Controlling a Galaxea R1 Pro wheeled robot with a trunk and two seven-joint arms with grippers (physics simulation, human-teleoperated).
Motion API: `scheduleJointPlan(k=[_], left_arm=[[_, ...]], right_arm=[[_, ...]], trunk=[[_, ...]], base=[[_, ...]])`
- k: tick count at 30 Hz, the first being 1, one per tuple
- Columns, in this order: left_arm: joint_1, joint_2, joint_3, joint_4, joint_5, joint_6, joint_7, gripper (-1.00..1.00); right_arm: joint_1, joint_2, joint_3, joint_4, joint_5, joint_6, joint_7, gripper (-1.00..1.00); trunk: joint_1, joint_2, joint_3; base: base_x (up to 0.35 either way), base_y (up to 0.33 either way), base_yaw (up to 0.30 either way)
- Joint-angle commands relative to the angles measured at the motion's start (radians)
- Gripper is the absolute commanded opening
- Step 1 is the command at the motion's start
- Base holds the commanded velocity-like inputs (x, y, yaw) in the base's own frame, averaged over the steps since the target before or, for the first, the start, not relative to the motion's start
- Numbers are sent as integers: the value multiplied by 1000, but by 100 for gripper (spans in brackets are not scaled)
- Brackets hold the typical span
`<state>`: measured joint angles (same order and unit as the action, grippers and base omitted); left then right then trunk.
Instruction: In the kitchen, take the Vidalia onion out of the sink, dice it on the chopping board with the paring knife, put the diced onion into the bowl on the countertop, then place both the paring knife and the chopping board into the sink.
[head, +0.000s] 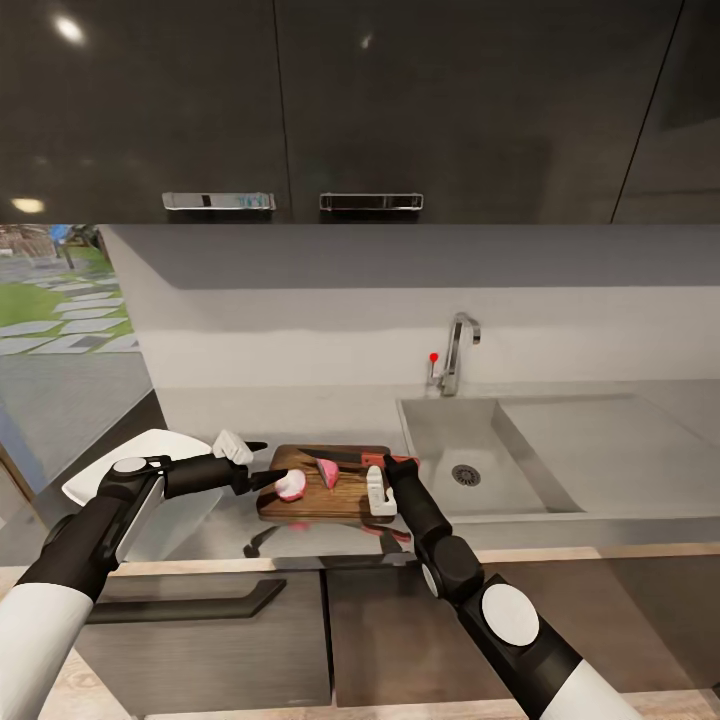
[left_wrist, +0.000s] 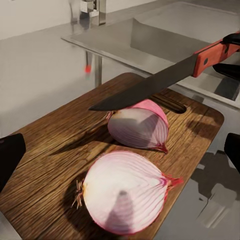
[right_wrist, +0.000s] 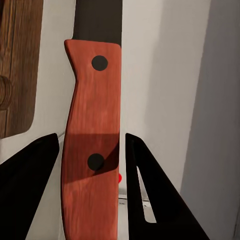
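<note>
The wooden chopping board (head: 345, 500) lies on the grey countertop (head: 300, 410), left of the sink (head: 520, 450). Two onion halves rest on it: a near one (left_wrist: 125, 192) cut face up and a farther one (left_wrist: 140, 125). My right gripper (head: 387, 474) is shut on the red handle (right_wrist: 92, 140) of the paring knife, whose dark blade (left_wrist: 145, 90) hovers over the farther half. My left gripper (left_wrist: 120, 200) is open, its fingers (left_wrist: 10, 157) wide on either side of the near half without touching it. The white bowl (head: 185, 445) sits partly under my left arm.
A chrome tap (head: 457, 350) with a red knob (head: 433, 356) stands behind the steel basin, whose drain (head: 466, 475) is dark. Dark wall cabinets (head: 300, 110) hang overhead. A window at the far left opens onto a garden (head: 50, 300).
</note>
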<state>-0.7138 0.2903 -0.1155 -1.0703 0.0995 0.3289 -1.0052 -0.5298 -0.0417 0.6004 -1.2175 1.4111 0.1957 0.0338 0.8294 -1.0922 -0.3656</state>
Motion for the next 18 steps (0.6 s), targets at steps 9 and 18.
scheduleJointPlan(k=[9, 18], left_arm=[[-1, 1, -3, 0, 9, 10, 0, 100], [-1, 1, -3, 0, 9, 11, 0, 100]], right_arm=[[-1, -1, 4, 0, 6, 8, 5, -100], [-1, -1, 5, 0, 6, 8, 5, -100]], trunk=[[0, -1, -1], [0, -1, -1]], base=[[0, 0, 0], [0, 0, 0]])
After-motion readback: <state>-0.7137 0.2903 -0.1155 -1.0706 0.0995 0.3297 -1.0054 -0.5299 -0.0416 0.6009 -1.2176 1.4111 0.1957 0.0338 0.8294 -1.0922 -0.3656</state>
